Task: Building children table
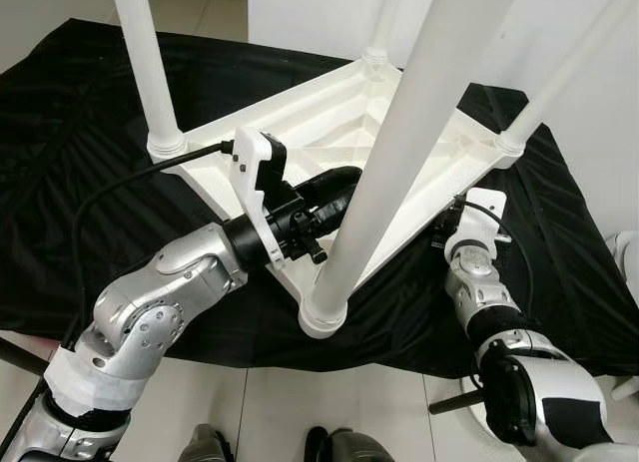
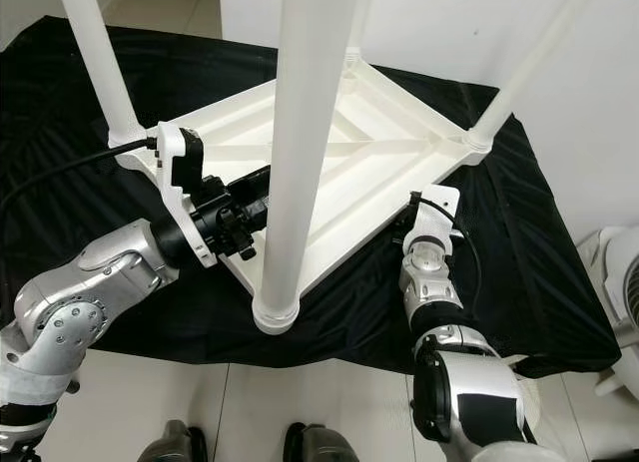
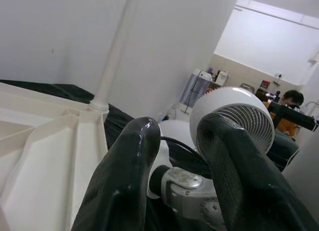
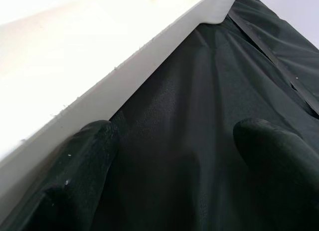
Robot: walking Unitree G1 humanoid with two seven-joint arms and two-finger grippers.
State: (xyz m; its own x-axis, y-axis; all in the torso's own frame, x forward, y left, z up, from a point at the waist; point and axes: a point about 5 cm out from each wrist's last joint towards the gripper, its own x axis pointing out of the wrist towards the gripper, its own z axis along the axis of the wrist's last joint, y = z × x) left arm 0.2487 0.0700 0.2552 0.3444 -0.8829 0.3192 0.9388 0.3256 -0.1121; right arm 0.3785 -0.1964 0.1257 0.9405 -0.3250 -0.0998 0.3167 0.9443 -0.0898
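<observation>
While our left gripper (image 1: 334,188) reaches over the upturned children's table (image 1: 344,133), our right gripper (image 4: 169,141) sits at that table's near edge.

We see the left gripper's fingers (image 3: 124,186) a little apart with nothing between them, above the table's ribbed underside. The right gripper's fingers (image 4: 75,161) are spread wide, empty, one touching the table's rim. That table lies legs-up on a black cloth (image 1: 90,113), a white leg (image 1: 399,143) rising nearest us, a white fan (image 3: 239,116) beyond.

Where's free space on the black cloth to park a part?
Bare black cloth lies left of the upturned table, behind the left arm, and far right of it. Crowded: near edge, where the left end effector and right end effector flank the front leg.
</observation>
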